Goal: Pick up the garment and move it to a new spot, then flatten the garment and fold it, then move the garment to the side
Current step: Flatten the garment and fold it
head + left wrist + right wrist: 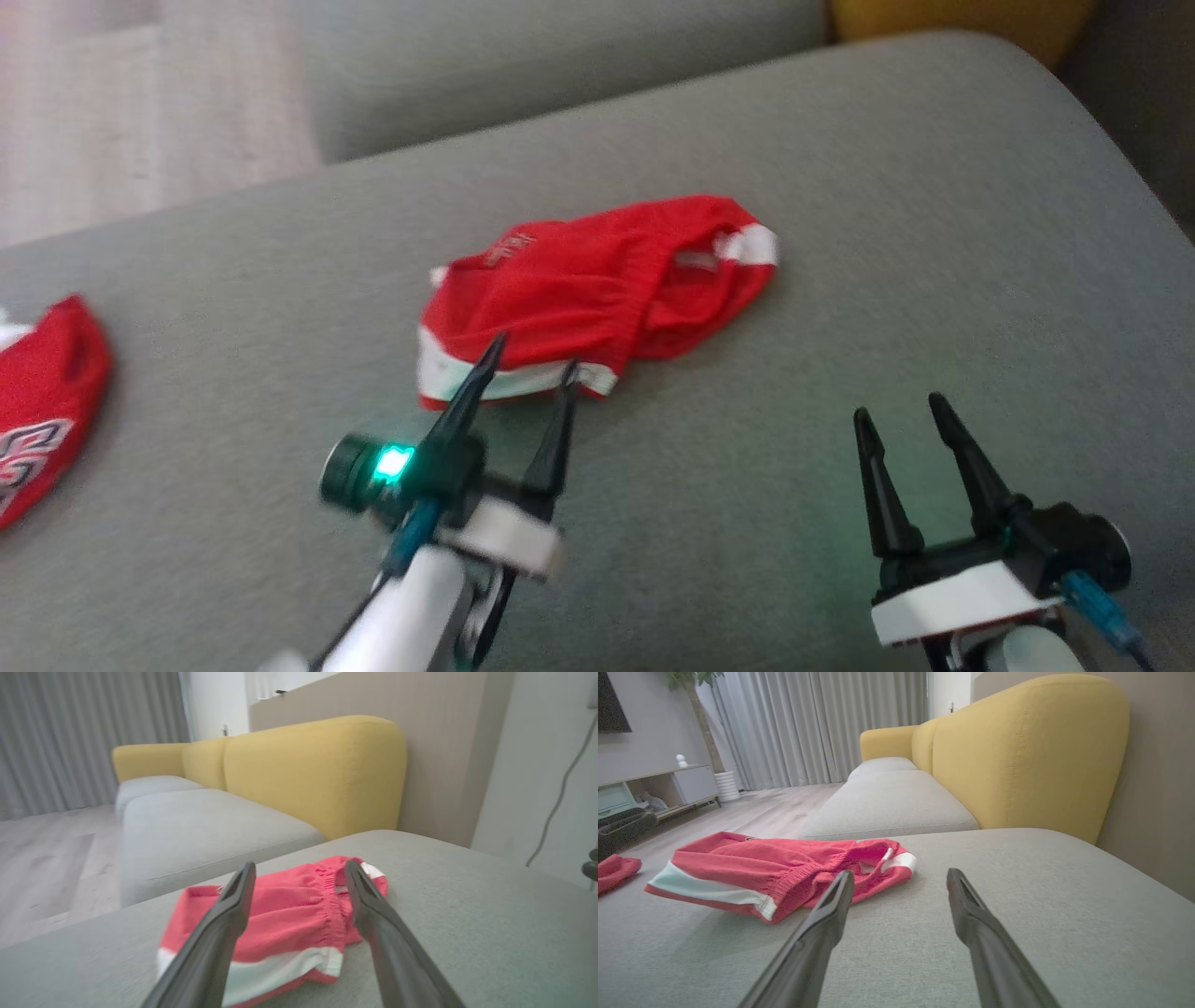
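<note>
The garment (579, 299) is a pair of red shorts with white trim, lying crumpled in the middle of a grey cushion (840, 233). It appears too in the left wrist view, the garment (289, 910), and the right wrist view, the garment (784, 868). My left gripper (530, 357) stands open just above the shorts' near white hem, fingertips spread over the hem. The left gripper (300, 870) frames the waistband between its fingers. My right gripper (896, 411) is open above bare cushion, to the right of the shorts and apart from them. Nothing lies between the open fingers of the right gripper (900, 877).
A second red piece of clothing (47, 401) with a printed logo lies at the cushion's left edge. A yellow sofa back (1027, 751) rises behind the cushion, with more grey seats (887, 802) beyond. Wooden floor (51, 858) and curtains lie to the left.
</note>
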`<state>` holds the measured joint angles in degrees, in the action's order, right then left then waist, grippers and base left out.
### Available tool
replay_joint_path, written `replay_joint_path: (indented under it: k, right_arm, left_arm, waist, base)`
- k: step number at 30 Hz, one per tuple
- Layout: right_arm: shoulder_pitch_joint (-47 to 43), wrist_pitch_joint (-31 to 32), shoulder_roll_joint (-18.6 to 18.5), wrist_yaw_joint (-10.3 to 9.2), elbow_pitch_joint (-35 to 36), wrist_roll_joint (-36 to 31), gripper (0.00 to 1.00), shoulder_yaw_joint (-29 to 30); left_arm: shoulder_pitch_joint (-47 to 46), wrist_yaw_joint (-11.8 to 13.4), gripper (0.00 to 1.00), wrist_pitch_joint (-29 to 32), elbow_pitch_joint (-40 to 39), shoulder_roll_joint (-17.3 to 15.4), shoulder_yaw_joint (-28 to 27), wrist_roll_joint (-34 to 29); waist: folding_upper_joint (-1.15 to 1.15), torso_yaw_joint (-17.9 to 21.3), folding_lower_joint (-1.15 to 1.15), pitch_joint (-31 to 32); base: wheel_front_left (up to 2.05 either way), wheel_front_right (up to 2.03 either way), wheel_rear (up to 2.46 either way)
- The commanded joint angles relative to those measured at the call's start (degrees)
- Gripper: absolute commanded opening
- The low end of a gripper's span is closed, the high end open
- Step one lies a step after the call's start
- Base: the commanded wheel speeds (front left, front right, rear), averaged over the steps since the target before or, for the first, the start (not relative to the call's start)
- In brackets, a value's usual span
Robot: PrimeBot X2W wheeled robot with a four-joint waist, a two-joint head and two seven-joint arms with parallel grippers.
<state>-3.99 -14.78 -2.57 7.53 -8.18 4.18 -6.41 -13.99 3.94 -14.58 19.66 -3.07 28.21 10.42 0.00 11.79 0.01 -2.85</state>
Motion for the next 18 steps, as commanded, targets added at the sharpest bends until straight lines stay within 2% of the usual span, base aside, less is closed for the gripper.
replay_joint_path:
  k: [1,9,15,18]
  right_arm:
    - [2.7,-0.2,-0.3,-0.04,2.2,-0.1,1.00,-1.4]
    - [4.8,-0.2,-0.3,-0.04,3.2,1.1,1.00,-1.8]
    - [6.4,-0.2,-0.3,-0.04,3.5,2.1,1.00,-3.3]
    - [7.0,-0.2,-0.3,-0.04,3.6,2.8,1.00,-3.5]
  left_arm:
    - [-4.8,-0.4,1.00,0.6,-0.2,0.2,-0.3,1.0]
    - [-19.4,-3.4,1.00,9.4,8.1,0.2,9.7,9.7]
    - [-28.7,-3.2,1.00,14.9,15.9,0.2,14.8,15.6]
    - [-33.0,-2.6,1.00,15.2,20.0,0.2,16.6,15.5]
  waist:
    - [0.00,4.1,-0.01,-3.5]
    - [0.00,9.0,-0.01,-9.4]
    - [0.00,13.0,-0.01,-13.4]
    - [0.00,14.4,-0.01,-15.1]
  base:
    - [0.00,0.00,0.00]
    - [0.00,0.00,0.00]
    - [0.00,0.00,0.00]
    - [0.00,0.00,0.00]
